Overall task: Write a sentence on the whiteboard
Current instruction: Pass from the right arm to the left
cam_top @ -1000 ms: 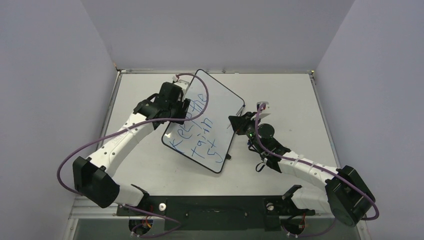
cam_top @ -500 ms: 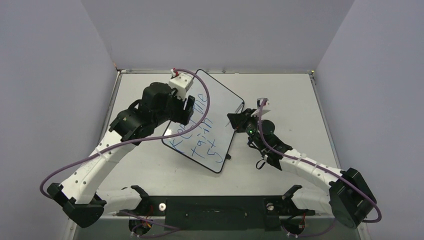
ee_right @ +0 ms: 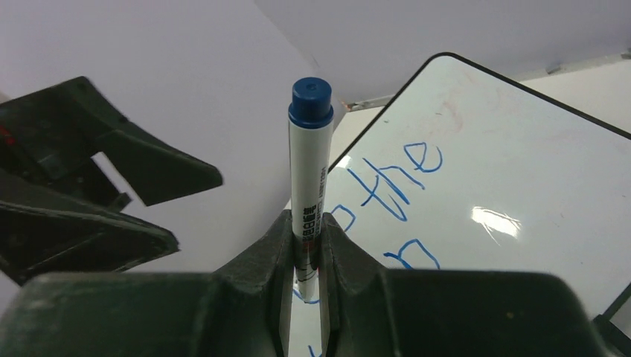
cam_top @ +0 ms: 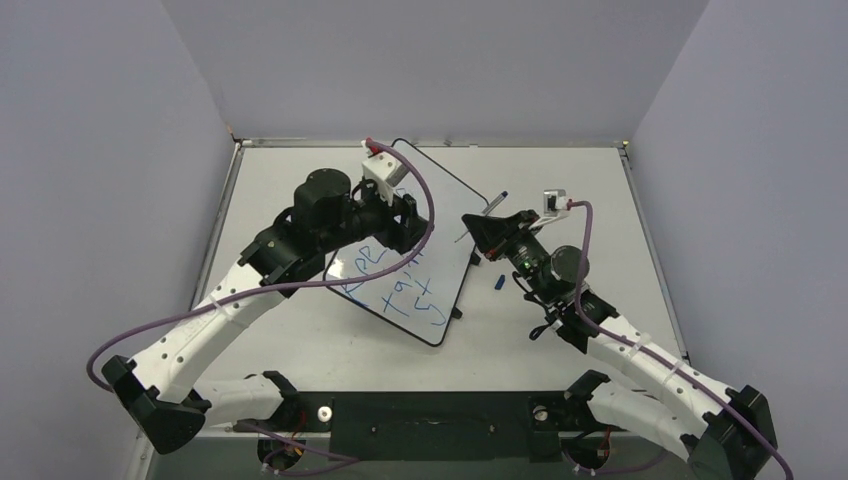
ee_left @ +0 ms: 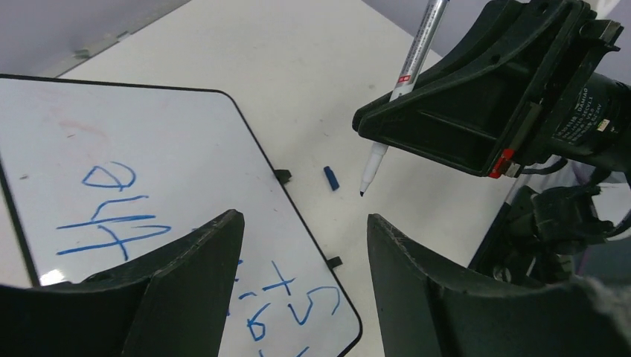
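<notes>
The large flat white whiteboard with a thin black rim lies askew on the pale table, with the blue handwritten sentence slanting across it. A small blue cap lies just to its right. Beyond, the right gripper pinches a white, blue-ended marker pen, its tip over the table. The left gripper hangs spread above the board, empty.

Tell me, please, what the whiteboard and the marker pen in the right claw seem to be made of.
The whiteboard looks like a glossy, white coated panel, perhaps melamine or enamelled steel: a light glares off it. The marker pen looks like smooth plastic: a white, slightly shiny barrel with printed lettering and a blue end plug.
</notes>
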Robot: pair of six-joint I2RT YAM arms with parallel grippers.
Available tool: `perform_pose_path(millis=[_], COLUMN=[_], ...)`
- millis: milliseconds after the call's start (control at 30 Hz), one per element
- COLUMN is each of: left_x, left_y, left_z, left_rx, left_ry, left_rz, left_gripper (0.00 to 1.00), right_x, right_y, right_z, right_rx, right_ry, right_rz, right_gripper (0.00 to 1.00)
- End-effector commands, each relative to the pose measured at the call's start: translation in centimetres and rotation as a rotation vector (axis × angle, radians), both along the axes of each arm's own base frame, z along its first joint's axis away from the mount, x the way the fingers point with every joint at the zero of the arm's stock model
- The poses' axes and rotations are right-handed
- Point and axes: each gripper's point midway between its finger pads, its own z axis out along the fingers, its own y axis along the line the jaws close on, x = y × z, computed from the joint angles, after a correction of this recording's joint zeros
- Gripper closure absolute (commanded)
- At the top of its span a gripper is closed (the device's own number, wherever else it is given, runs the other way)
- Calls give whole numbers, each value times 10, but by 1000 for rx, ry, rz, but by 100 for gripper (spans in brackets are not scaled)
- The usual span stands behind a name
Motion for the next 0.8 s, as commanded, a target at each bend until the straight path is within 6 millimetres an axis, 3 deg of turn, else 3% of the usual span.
perform_pose_path(millis=[0,200,333,600,767], left_x=[-19,-47,-55,-53,-49], left_y=[-31,-46,-50,-59,-68], left_z=[43,58,66,53,45], left_rx=[-152,-241,-281,-279,-270], left_ry=[-30,-23,-25,-2,34], left_rz=[-177,-353,-400,-431,-457], left_gripper=[41,41,42,48,60], right_x=[-24,-43,-50,-56,-58], right_y=[-3,-2,-1,-1,2], right_z=[37,61,73,87,90], right_rx=[100,183,231,267,275], right_ry=[-122,-198,-227,-244,-244], right_rz=[73,148,181,207,225], right_gripper=[100,100,100,100,100])
